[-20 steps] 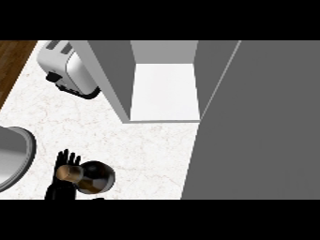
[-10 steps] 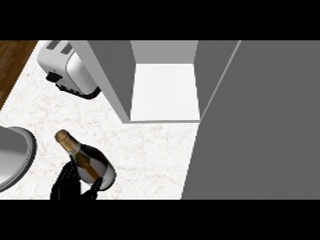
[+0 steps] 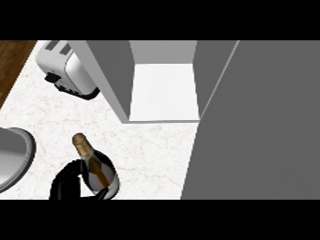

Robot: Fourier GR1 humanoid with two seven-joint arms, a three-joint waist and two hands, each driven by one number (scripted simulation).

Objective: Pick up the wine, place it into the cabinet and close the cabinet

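We look steeply down on a white marbled counter, with a strip of brown wooden floor along its far left side. The largest thing before us is the grey cabinet door, swung open and filling the right part of the view from top to bottom. Next to it stands the cabinet itself, its grey side wall on the left and its pale inner shelf bare and lit between that wall and the door. At the left edge we see part of a rounded grey metal vessel; we cannot tell what it is. Behind the cabinet's left wall sits a white toaster with a black knob and base, on the counter near the wood.

Low in the view, left of the door's lower edge, we find the wine: a dark bottle with a gold-foiled neck, tilted so the neck points up and to the left, away from the cabinet and well apart from the shelf. One black hand curls around the bottle's body from the left, fingers wrapped about it. We cannot tell from this view which arm it belongs to, and no other hand shows.
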